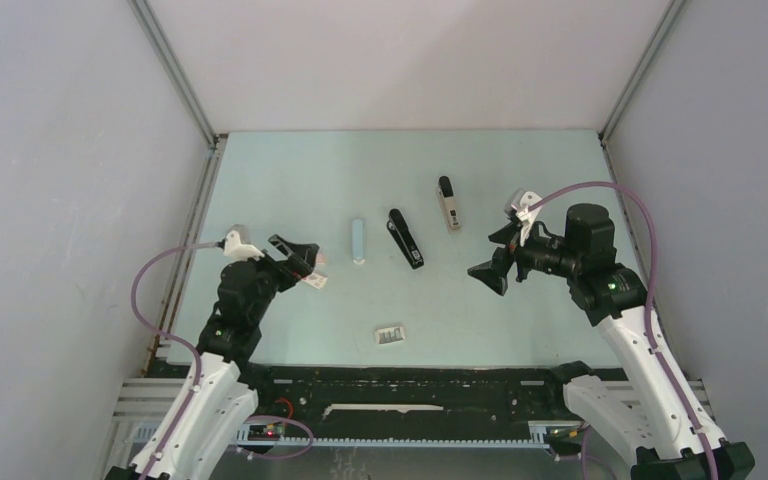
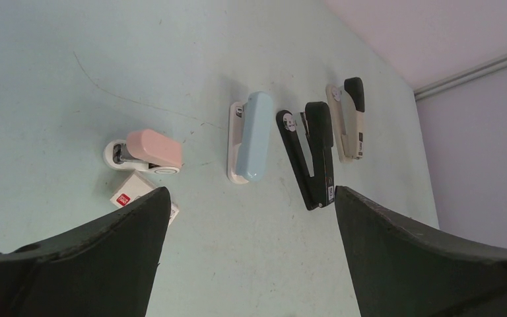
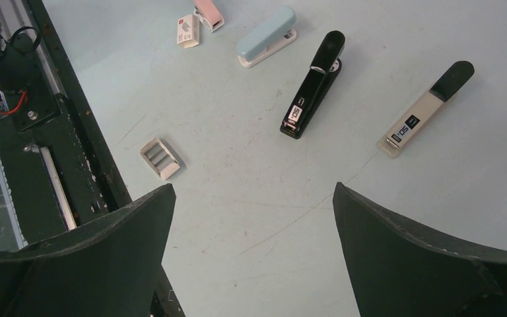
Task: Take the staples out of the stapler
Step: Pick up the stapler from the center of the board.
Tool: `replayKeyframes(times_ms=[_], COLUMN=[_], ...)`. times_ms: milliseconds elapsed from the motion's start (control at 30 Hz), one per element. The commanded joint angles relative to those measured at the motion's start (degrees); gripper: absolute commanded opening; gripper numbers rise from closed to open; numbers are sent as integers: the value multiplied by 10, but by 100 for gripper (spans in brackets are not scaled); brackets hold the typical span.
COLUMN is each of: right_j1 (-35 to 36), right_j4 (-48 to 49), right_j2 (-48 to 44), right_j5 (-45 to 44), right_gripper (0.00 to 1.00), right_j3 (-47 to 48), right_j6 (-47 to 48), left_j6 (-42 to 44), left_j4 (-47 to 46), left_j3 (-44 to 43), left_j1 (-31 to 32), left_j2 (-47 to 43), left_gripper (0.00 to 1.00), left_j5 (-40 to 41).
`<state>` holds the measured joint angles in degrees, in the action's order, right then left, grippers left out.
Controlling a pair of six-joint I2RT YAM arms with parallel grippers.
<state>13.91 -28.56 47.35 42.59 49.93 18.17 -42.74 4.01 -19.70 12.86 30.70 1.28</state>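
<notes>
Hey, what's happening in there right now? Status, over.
Left gripper and right gripper open, empty, hovering. Pink stapler, blue stapler, black stapler, beige stapler lie untouched, none opened yet. Nothing blocking them.

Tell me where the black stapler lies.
In the top view the black stapler lies mid-table, between the light blue stapler and the beige stapler.

- Table top (image 3: 251, 198): matt, smooth finish w/ faint scratches is being shown.
- Black stapler (image 3: 313, 86): glossy plastic, light is being reflected.
- Blue stapler (image 2: 254, 135): smooth satin plastic is being shown.
- Pink stapler (image 2: 152, 148): matt plastic, metal insert is being exposed.
</notes>
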Motion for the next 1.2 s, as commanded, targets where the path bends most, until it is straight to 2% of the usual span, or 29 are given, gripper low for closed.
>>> replayKeyframes(times_ms=[0, 633, 1033, 1167], right_j1=[5, 10, 14, 14], right_j4=[5, 6, 6, 6], right_j2=[-2, 3, 2, 2], right_j5=[8, 2, -2, -1], right_gripper=[100, 100, 100, 100], right_j3=[-2, -2, -2, -2], right_j6=[12, 12, 14, 13], left_j6=[-13, 8, 64, 77], left_j4=[6, 34, 92, 94], left_j3=[7, -28, -94, -103], left_j1=[2, 6, 102, 111], left_j2=[-1, 43, 94, 109], left_gripper=[100, 100, 100, 100], left_j5=[29, 45, 159, 162])
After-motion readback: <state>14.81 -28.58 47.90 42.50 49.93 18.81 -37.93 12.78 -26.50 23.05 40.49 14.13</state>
